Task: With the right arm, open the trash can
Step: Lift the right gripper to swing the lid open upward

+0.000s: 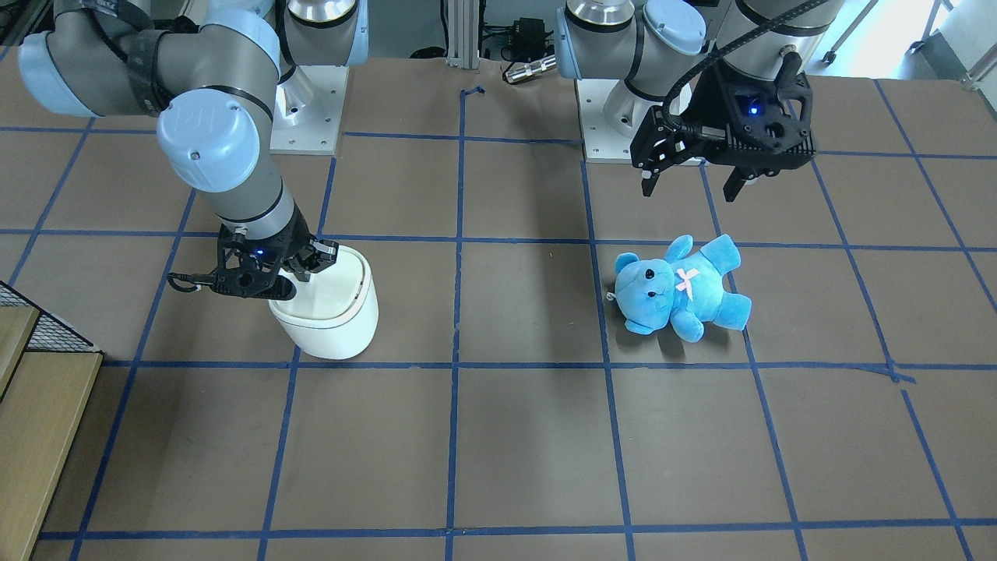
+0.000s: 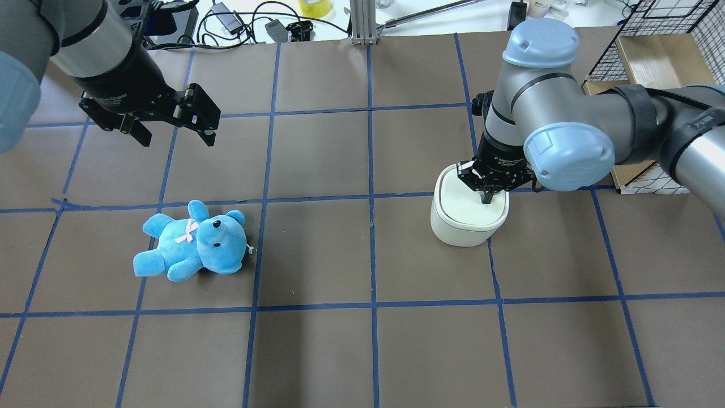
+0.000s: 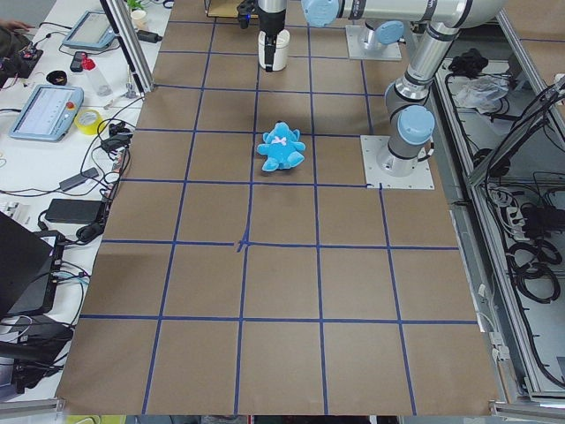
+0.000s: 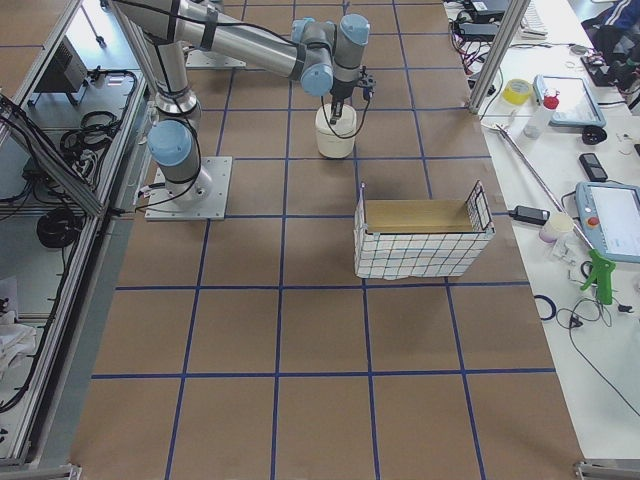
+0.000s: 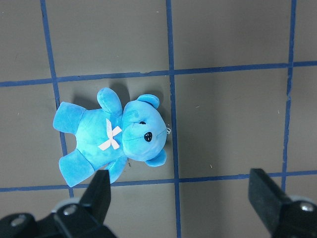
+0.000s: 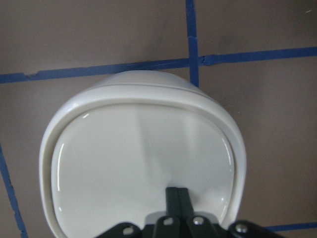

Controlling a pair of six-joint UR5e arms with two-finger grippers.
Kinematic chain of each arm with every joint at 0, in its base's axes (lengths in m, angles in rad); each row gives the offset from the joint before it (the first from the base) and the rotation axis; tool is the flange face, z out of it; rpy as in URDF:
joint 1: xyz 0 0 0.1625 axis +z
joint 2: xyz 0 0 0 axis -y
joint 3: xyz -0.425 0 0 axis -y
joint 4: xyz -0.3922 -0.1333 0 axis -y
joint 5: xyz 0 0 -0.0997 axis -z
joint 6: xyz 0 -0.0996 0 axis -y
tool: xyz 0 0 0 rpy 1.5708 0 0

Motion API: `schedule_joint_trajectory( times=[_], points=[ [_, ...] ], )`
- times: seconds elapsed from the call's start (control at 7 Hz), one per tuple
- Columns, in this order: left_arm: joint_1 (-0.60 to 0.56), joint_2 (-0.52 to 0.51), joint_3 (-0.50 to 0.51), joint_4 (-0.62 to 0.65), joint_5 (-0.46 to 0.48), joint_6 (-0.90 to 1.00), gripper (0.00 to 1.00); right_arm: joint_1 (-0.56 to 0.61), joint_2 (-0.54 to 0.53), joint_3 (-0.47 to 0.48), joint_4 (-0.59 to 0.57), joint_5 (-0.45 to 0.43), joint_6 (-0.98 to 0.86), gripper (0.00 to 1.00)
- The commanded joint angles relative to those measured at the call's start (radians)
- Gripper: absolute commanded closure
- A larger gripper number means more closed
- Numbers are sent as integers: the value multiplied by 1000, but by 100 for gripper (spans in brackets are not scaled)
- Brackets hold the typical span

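stage of task: contact made, opening not yet done. the trash can (image 2: 461,229) stands upright on the right side of the tabletop (image 2: 368,351), well apart from the blue teddy bear (image 2: 192,243), which lies on the left side. the right arm (image 2: 566,153) reaches out over the can, and the right tool (image 2: 487,192) points down onto its top. in the right wrist view the two fingers (image 6: 177,196) are pressed together with no gap and hold nothing; their joined tip meets the lid (image 6: 138,158) close to its near edge, on the robot's side, touching it or just short of touching. the lid lies flat and seated inside the rim all the way round, with no raised edge and no opening showing, so the can reads as still shut. done, as far as can be judged: the approach and the placing of the tip on the lid. left: the press or lift that swings the lid up, which is the whole of the opening itself. the left tool (image 2: 177,136) hangs over the left of the tabletop, roughly above the bear, with its fingers spread wide and nothing between them; it has no part in this step.
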Motion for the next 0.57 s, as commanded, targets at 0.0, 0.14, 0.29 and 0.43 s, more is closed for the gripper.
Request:
schedule_joint_trajectory(
  times=[0.0,0.14,0.29,0.43],
  points=[
    [0,0,0,0,0,0,0,2,-66,-70,-23,0,17,0],
    [0,0,0,0,2,0,0,-1,-92,-127,26,0,17,0],
    [0,0,0,0,0,0,0,-2,-118,-218,134,-1,17,0],
    [0,0,0,0,0,0,0,-2,-117,-323,278,-14,17,0]
  ],
)
